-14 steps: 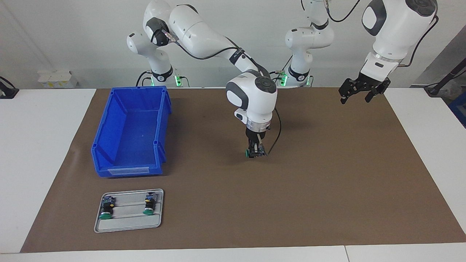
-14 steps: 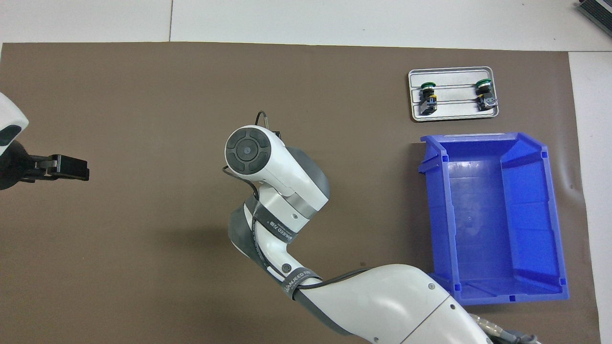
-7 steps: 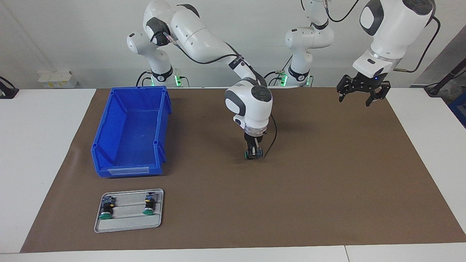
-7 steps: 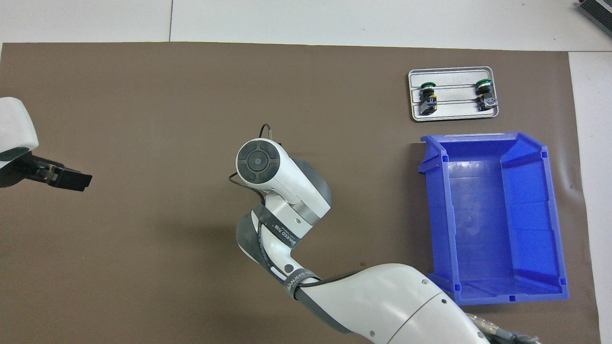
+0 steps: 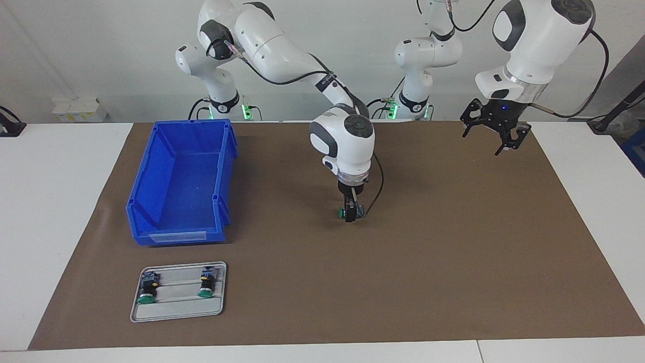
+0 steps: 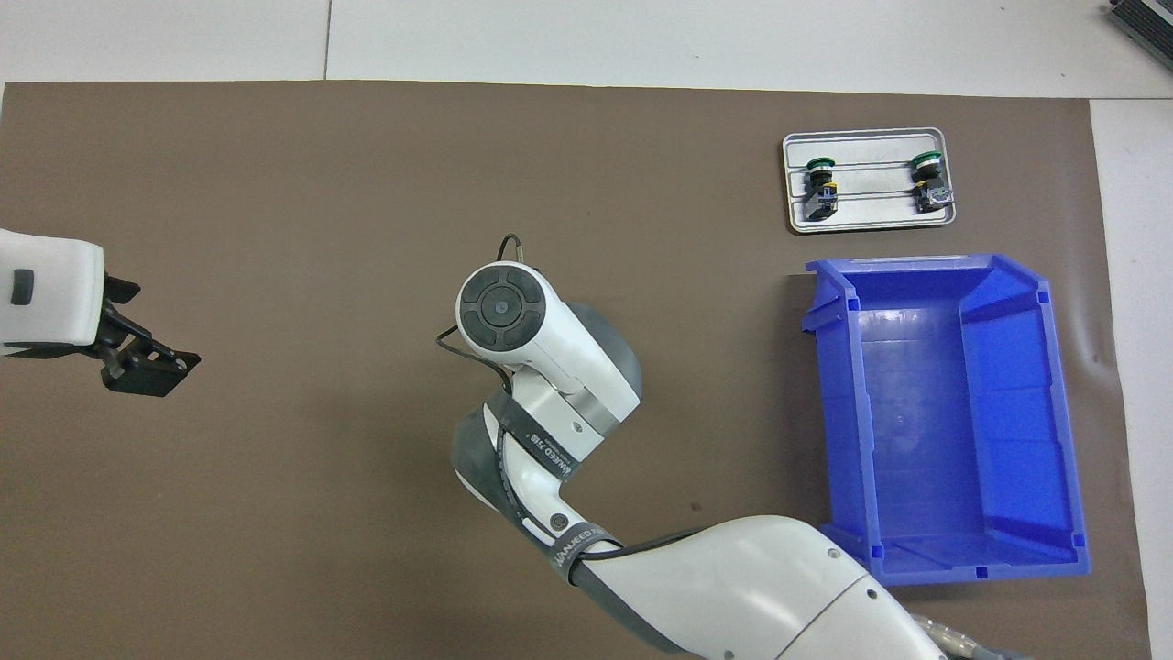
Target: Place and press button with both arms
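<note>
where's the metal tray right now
The metal tray lies on the brown mat at the right arm's end, beside the blue bin and farther from the robots.

A brown mat (image 5: 453, 242) is laid over the white table (image 5: 55, 201). The bin (image 5: 181, 181) is seen in solid bright blue. The tray (image 5: 176, 312) is plain grey metal. The button (image 5: 347, 214) is capped green on a black body; the two tray buttons (image 5: 147, 291) are likewise coloured. White arms (image 5: 282, 45) are marked by black joint patches; grippers are black.
</note>
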Robot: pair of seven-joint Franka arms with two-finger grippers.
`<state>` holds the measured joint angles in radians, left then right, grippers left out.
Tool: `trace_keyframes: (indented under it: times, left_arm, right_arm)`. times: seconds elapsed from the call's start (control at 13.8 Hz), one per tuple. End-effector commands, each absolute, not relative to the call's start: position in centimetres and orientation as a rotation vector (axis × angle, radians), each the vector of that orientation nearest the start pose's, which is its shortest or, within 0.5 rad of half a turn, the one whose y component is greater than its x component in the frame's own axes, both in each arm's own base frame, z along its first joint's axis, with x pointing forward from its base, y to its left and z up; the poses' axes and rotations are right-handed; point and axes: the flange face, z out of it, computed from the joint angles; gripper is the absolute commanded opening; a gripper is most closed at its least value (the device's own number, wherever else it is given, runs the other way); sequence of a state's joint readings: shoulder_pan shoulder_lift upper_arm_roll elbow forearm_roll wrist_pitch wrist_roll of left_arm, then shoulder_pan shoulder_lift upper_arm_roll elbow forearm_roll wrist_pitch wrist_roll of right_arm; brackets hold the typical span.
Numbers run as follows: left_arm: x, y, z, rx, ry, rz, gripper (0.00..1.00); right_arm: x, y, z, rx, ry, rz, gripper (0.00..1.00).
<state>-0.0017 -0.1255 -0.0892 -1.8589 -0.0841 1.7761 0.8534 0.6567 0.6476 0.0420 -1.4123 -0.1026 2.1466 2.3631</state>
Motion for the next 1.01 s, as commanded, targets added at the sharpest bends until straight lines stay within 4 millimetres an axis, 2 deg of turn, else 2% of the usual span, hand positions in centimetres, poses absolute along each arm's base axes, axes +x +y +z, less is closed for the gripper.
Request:
trace_keyframes:
  times: [0.0, 0.14, 0.22, 0.36, 0.43, 0.51, 0.65, 0.72, 0.8, 0.94]
  left_arm:
    - [52.5, -9.3, 55.0, -2.739, 1.688, -0.156, 0.88]
    - [53.2, -13.4, 52.5, -2.686, 1.787, -0.161, 0.86]
    - [53.6, -15.3, 50.9, -2.662, 1.839, -0.145, 0.81]
    - [54.0, -18.7, 48.8, -2.606, 1.910, -0.169, 0.80]
    - [54.2, -20.3, 47.9, -2.585, 1.934, -0.183, 0.81]
    - [54.2, -21.9, 47.0, -2.570, 1.955, -0.188, 0.81]
    - [54.1, -23.6, 46.4, -2.548, 1.979, -0.209, 0.81]
    - [53.9, -25.1, 46.6, -2.548, 1.977, -0.221, 0.81]
    - [53.9, -27.0, 45.9, -2.552, 1.970, -0.228, 0.81]
    - [53.7, -30.2, 45.0, -2.540, 1.983, -0.210, 0.81]
  right_arm:
    - [56.5, 43.9, 36.6, -2.079, 2.195, -0.080, 0.99]
    - [56.9, 40.8, 39.0, -2.097, 2.152, -0.057, 0.99]
    - [57.2, 38.5, 40.4, -2.115, 2.127, -0.065, 0.99]
    - [57.5, 34.6, 42.6, -2.215, 2.023, -0.095, 0.99]
    - [57.9, 31.9, 43.9, -2.238, 1.991, -0.110, 0.99]
    - [57.9, 30.3, 44.6, -2.278, 1.965, -0.115, 0.99]
    - [58.2, 26.9, 46.4, -2.419, 1.858, -0.116, 0.99]
    - [58.5, 25.0, 47.6, -2.440, 1.832, -0.123, 0.99]
    - [58.4, 23.4, 48.4, -2.472, 1.795, -0.130, 0.99]
    - [57.4, 20.5, 49.9, -2.541, 1.675, -0.125, 0.99]
